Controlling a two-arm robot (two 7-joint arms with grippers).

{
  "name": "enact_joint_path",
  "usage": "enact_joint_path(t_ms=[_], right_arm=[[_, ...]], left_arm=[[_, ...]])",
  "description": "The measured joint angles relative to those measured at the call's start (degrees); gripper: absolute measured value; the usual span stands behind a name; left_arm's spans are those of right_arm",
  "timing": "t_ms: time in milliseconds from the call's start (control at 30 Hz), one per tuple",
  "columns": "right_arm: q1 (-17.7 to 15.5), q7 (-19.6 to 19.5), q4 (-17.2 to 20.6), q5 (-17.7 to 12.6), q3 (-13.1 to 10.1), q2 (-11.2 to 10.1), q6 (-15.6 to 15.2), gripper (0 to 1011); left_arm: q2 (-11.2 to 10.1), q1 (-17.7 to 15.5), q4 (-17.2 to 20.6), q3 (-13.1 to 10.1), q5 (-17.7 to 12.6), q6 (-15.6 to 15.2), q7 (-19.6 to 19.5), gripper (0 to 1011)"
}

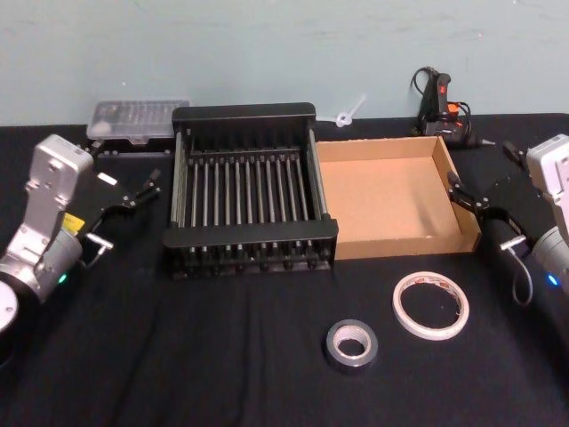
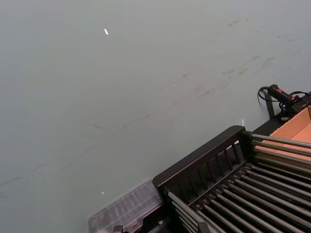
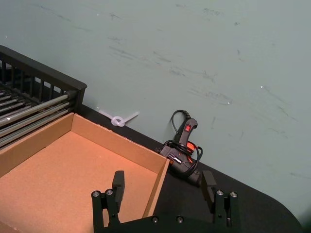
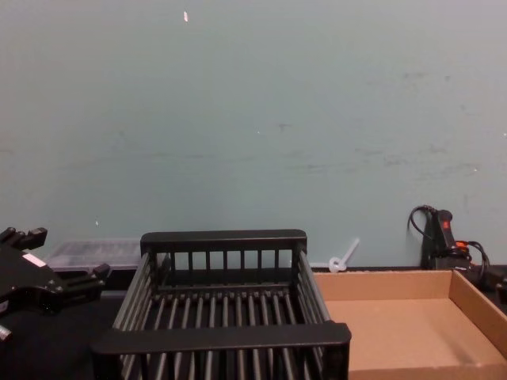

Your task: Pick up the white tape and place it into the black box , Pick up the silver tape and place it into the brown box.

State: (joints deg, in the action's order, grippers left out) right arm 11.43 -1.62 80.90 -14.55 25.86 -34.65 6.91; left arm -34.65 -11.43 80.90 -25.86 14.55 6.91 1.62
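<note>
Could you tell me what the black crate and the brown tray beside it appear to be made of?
The black crate looks like moulded plastic: thick solid rims with a dull sheen, though the pale glinting bars across its bottom could be metal. The brown tray looks like plain cardboard: matte tan surface, thin folded walls with raw edges.

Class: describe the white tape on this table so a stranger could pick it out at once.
Start at the brown box on the black table. Just in front of its near wall lies the white tape, flat on the cloth. It is wider, thinner and paler than the dark silver tape beside it.
</note>
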Motion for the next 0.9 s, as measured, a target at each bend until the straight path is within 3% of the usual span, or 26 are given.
enact_joint_path(t_ms=[333, 567, 900], right_arm=[[-0.01, 0.01, 0.00, 0.00, -0.04, 0.01, 0.00, 1002], [-1.45, 1.87, 1.59, -1.25, -2.21, -0.79, 0.14, 1002], [-4.82, 6.92, 7.56, -6.09, -5.90, -3.66, -4.54, 1002]], left_arm=[[0.00, 0.00, 0.00, 0.00, 0.00, 0.00, 0.00, 1001], [0.00, 0.00, 0.00, 0.00, 0.00, 0.00, 0.00, 1002], [0.00, 0.00, 0.00, 0.00, 0.00, 0.00, 0.00, 1001]])
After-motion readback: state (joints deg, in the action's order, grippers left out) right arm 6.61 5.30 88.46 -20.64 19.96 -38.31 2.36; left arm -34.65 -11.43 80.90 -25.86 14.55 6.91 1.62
